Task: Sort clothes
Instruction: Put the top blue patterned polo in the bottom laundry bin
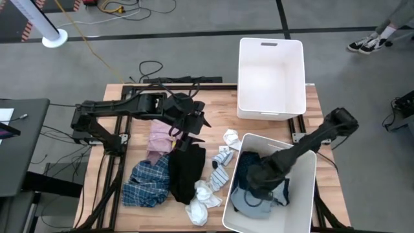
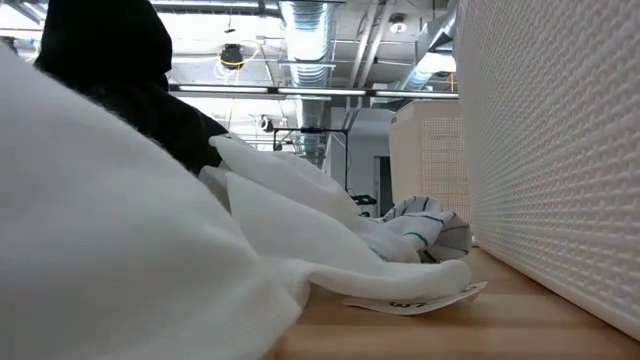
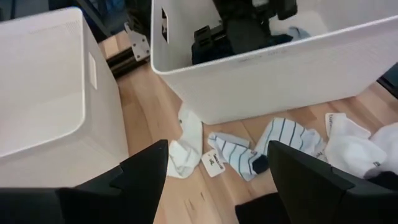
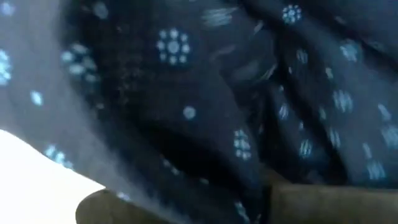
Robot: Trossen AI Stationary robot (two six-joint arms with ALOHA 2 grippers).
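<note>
My left gripper [image 1: 189, 134] [image 3: 217, 180] is open well above the far end of the black garment [image 1: 184, 169], which lies on the table. A pink garment [image 1: 157, 139] and a blue plaid shirt [image 1: 145, 184] lie beside it. White socks [image 1: 202, 197] and striped socks [image 1: 220, 169] [image 3: 283, 137] lie between the black garment and the near bin [image 1: 304, 194]. My right gripper [image 1: 259, 180] [image 4: 186, 205] is down inside that bin, shut, right over the navy patterned garment [image 4: 186, 93]. My left gripper: black cloth [image 3: 267, 208] shows low between its fingers; they do not touch it. My right gripper: its fingers [image 4: 99, 205] point down into the bin, closed together at the navy garment; I cannot tell whether they touch it.
A second white bin [image 1: 272, 77] stands at the far right of the table and shows nothing inside. A white sock [image 1: 231, 137] lies between the two bins. A light blue cloth [image 1: 249, 204] lies in the near bin. Cables [image 1: 152, 68] lie behind the table's far edge.
</note>
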